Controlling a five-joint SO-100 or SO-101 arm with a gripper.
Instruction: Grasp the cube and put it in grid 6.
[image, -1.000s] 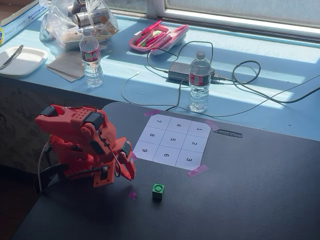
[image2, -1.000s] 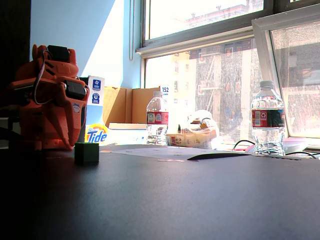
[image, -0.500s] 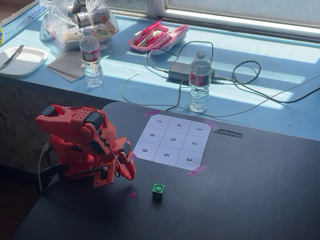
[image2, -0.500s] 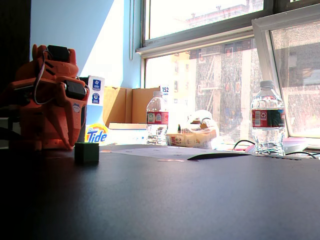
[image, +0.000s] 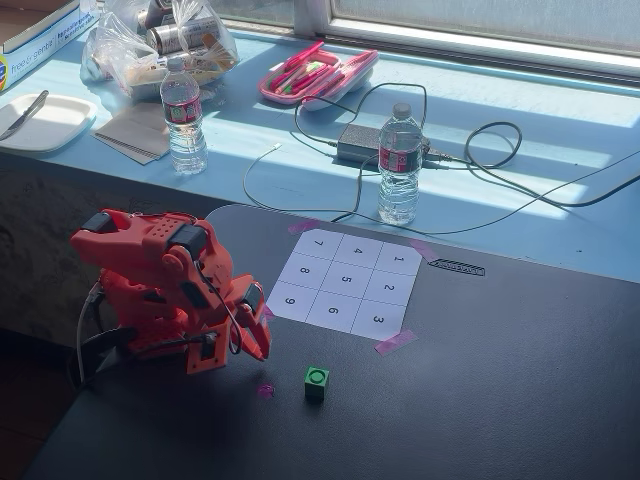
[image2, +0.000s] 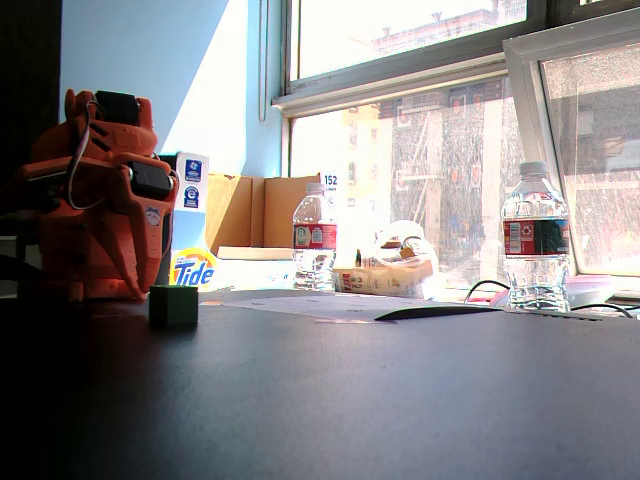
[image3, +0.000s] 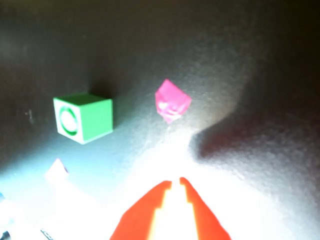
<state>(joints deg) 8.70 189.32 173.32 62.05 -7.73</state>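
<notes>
The green cube (image: 316, 381) stands on the dark table in front of the numbered sheet, its ring mark facing up. It appears as a dark block (image2: 173, 305) in the low fixed view and at the left (image3: 84, 117) in the wrist view. Grid 6 (image: 332, 311) is the middle cell of the sheet's near row, a short way behind the cube. The orange arm (image: 160, 285) is folded at the table's left. Its gripper (image: 258, 350) points down, left of the cube and apart from it. The gripper (image3: 175, 181) is shut with nothing between its fingers.
A scrap of pink tape (image: 264, 390) lies left of the cube, also seen as tape (image3: 172, 101) in the wrist view. Behind the sheet stand a water bottle (image: 399, 165), cables (image: 480, 150) and a power brick on the blue sill. A second bottle (image: 182, 115) stands at the back left.
</notes>
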